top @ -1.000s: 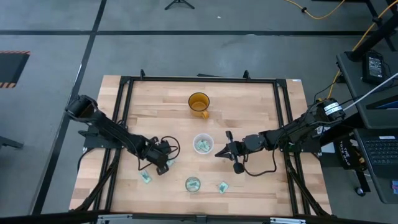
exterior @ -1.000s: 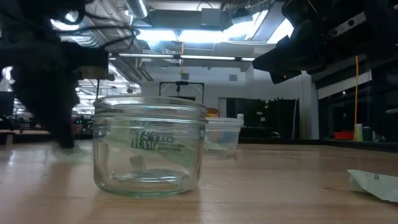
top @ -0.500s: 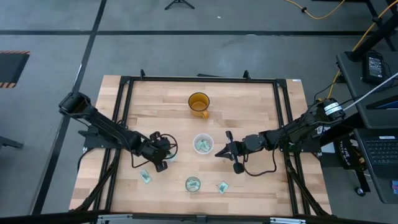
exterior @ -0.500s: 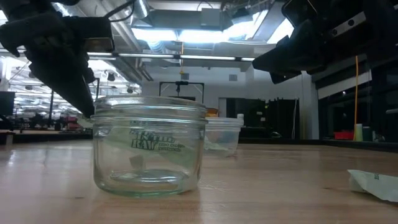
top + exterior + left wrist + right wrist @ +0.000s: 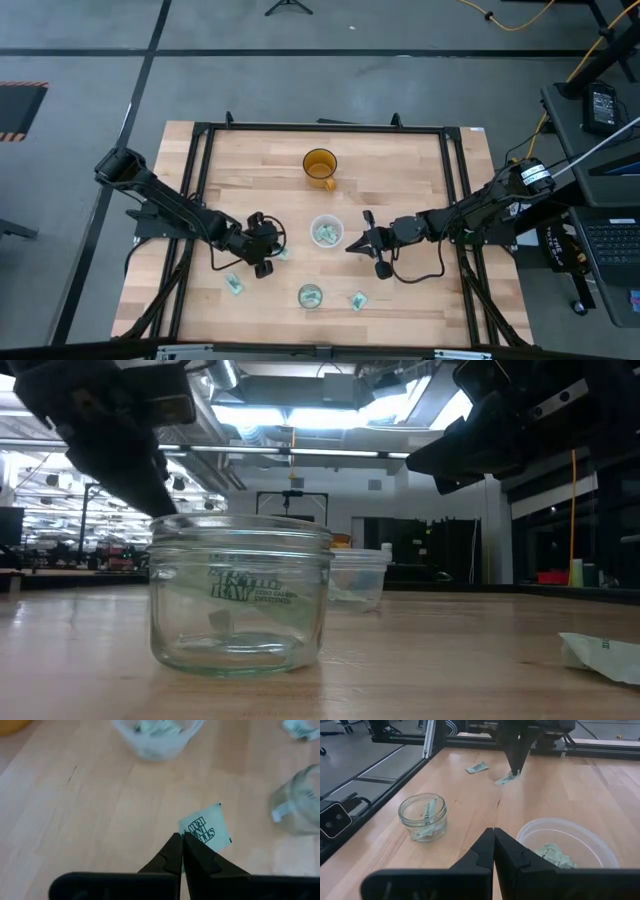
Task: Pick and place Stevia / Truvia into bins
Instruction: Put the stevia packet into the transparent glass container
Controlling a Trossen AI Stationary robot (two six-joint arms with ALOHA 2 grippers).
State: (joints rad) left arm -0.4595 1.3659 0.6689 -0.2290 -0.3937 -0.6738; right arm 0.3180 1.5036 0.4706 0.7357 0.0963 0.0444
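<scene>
Nearest the front edge: glass jar (image 5: 310,296) with a few packets inside, one loose packet (image 5: 357,299) just beside it on the right-arm side, another loose packet (image 5: 234,286) further toward the left arm. Both flat on the wood, not yet sorted. Next back, left gripper (image 5: 272,255) is pinched tight on the corner of a green-and-white packet (image 5: 206,832), clear of the table, so it hangs by one edge, printed face showing. That's a thin-paper grip: only the tips bite. Likely mid-carry toward a bin. The wider plastic tub (image 5: 326,231), holding several packets, sits near its tips. Right gripper (image 5: 353,243) sits beside the tub on the other side, fingers together, nothing in them; looks parked. Farthest back, orange cup (image 5: 320,166), apart from the rest.
</scene>
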